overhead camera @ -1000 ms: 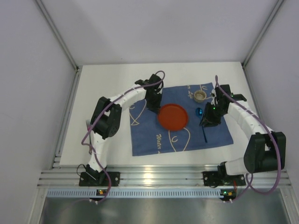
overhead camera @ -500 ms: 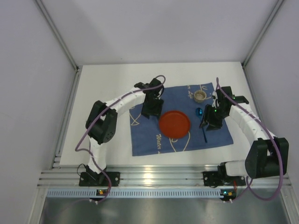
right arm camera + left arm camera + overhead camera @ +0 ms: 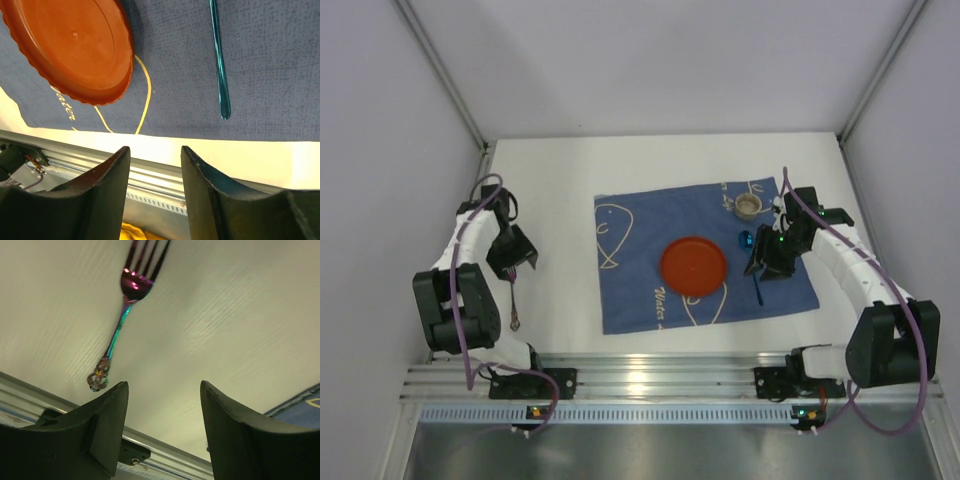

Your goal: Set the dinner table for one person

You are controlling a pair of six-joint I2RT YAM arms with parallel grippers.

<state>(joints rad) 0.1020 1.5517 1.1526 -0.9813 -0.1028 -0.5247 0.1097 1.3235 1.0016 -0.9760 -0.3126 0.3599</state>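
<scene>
The table [image 3: 560, 170], white and flat, spans the work area and carries every item. A blue cloth [image 3: 640, 300] lies centre-right, its near edge close to the metal rail [image 3: 650, 380]. An orange plate [image 3: 694, 265] sits on the cloth, roughly central. A teal utensil handle [image 3: 220, 65] lies on the cloth just right of the plate (its head falls outside the wrist view). A small pale cup [image 3: 749, 205] stands near the cloth's far right corner. An iridescent fork [image 3: 122, 315] lies flat on bare table left of the cloth, handle end toward the rail. The left hand [image 3: 164, 390] hovers by the fork, jaws wide apart, gripping nothing. The right hand [image 3: 155, 155] hangs over the cloth's near edge, jaws parted, empty.
</scene>
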